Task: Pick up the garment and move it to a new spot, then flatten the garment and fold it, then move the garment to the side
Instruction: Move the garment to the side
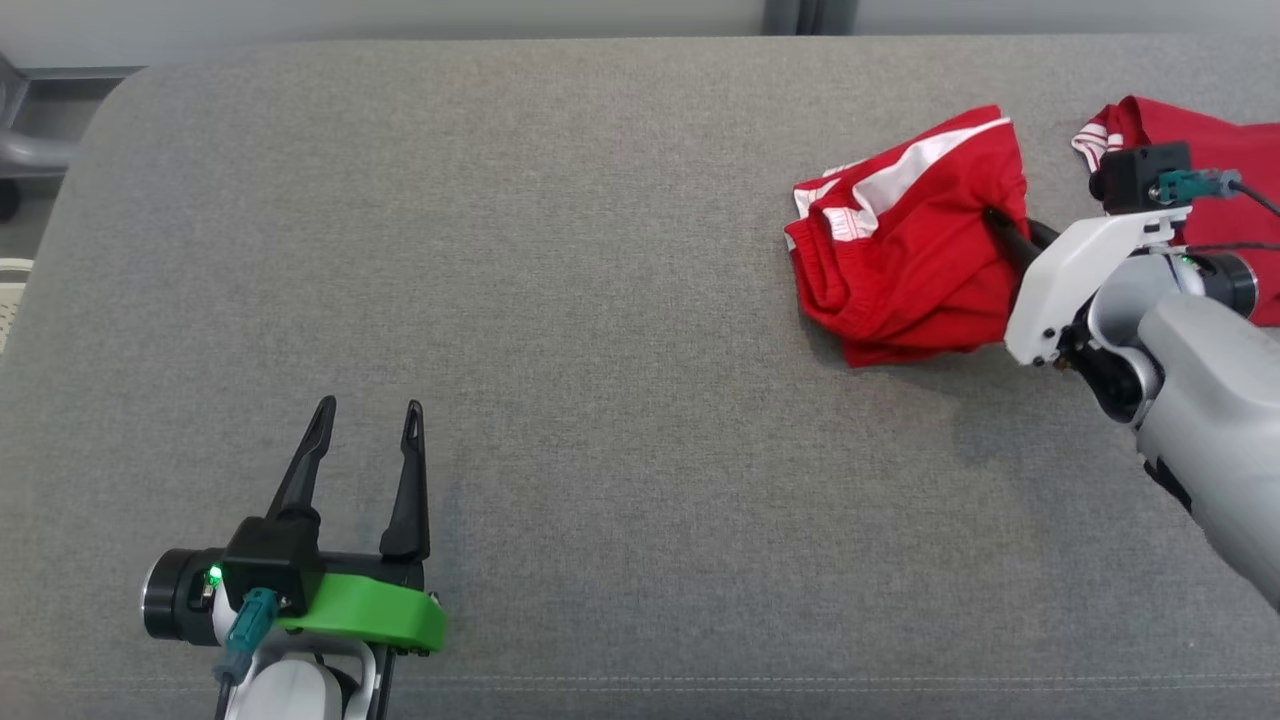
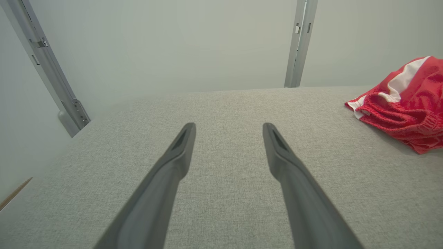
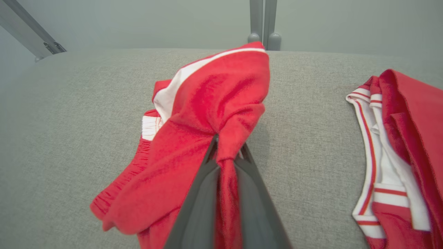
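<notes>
Jaws, left: spread wide, empty, over near worktop [image 1: 600, 450]. Right jaws: pinched shut on a bunched fold of red shorts [image 1: 900, 270], far right. Lift clear before carrying; avoid snagging second red garment [image 1: 1240, 135] beside.

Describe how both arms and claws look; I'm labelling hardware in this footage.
The left claw has two long dark tapered fingers with slotted tips, a black block, green bracket, teal plug with cable, small green light and white shell behind. The right claw has the same dark fingers, a white bracket, black block with teal plug and black cable, and a grey forearm.
</notes>
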{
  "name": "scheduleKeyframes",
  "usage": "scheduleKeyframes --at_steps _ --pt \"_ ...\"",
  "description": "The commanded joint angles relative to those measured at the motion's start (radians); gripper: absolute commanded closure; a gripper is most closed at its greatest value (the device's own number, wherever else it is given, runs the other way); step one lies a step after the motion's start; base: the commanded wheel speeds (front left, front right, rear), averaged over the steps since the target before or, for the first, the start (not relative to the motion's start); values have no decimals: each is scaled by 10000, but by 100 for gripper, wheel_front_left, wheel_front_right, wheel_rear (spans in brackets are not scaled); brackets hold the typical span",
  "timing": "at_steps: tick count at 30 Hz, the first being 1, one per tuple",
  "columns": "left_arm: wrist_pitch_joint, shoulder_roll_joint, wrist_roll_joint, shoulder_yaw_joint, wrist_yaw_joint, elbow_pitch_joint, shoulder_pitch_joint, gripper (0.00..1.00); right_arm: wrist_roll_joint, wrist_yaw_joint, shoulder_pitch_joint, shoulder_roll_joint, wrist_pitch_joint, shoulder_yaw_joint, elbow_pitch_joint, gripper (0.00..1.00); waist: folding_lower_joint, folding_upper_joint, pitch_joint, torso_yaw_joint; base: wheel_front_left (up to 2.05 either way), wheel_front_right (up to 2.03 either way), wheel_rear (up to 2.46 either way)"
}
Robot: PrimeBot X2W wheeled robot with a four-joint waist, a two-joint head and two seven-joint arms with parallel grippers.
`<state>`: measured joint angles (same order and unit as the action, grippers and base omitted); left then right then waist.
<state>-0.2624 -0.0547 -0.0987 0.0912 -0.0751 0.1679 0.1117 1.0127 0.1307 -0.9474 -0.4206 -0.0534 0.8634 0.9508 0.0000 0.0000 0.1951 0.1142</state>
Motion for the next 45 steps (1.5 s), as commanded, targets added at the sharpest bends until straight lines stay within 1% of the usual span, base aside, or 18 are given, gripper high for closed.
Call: scheduleKeyframes --at_steps 1,14,18,21,27,35,40,45 --pt "-23 -109 102 -55 -49 -19 155 0 -121 0 -212 -162 60 71 -34 100 0 0 381 -356 0 0 0" --pt "-23 -520 303 -322 -146 -339 465 0 -283 0 -1643 -1669 688 597 -231 100 0 0 1160 -948 0 0 0" --pt "-23 -647 338 -411 -132 -510 480 0 -257 -2 -2108 -2049 765 622 -284 100 0 0 1410 -1135 0 0 0" --pt "-23 -771 377 -467 -140 -572 533 0 -241 0 -2424 -2221 881 649 -287 100 0 0 1627 -1279 0 0 0" --pt "-23 -910 426 -490 -130 -805 619 0 -190 -2 -2970 -2736 1160 720 -306 100 0 0 2016 -1392 0 0 0" --pt "-23 -1116 382 -606 -128 -888 619 0 -113 -2 -3315 -3197 1376 803 -156 100 0 0 2180 -1496 0 0 0" --pt "-23 -1219 371 -665 -95 -1022 643 0 -115 -2 -3528 -3347 1425 879 79 100 0 0 2308 -1503 0 0 0" --pt "-23 -1298 374 -655 -70 -1128 668 0 -393 -3 -3753 -3394 1369 1054 464 100 0 0 2506 -1432 0 0 0"
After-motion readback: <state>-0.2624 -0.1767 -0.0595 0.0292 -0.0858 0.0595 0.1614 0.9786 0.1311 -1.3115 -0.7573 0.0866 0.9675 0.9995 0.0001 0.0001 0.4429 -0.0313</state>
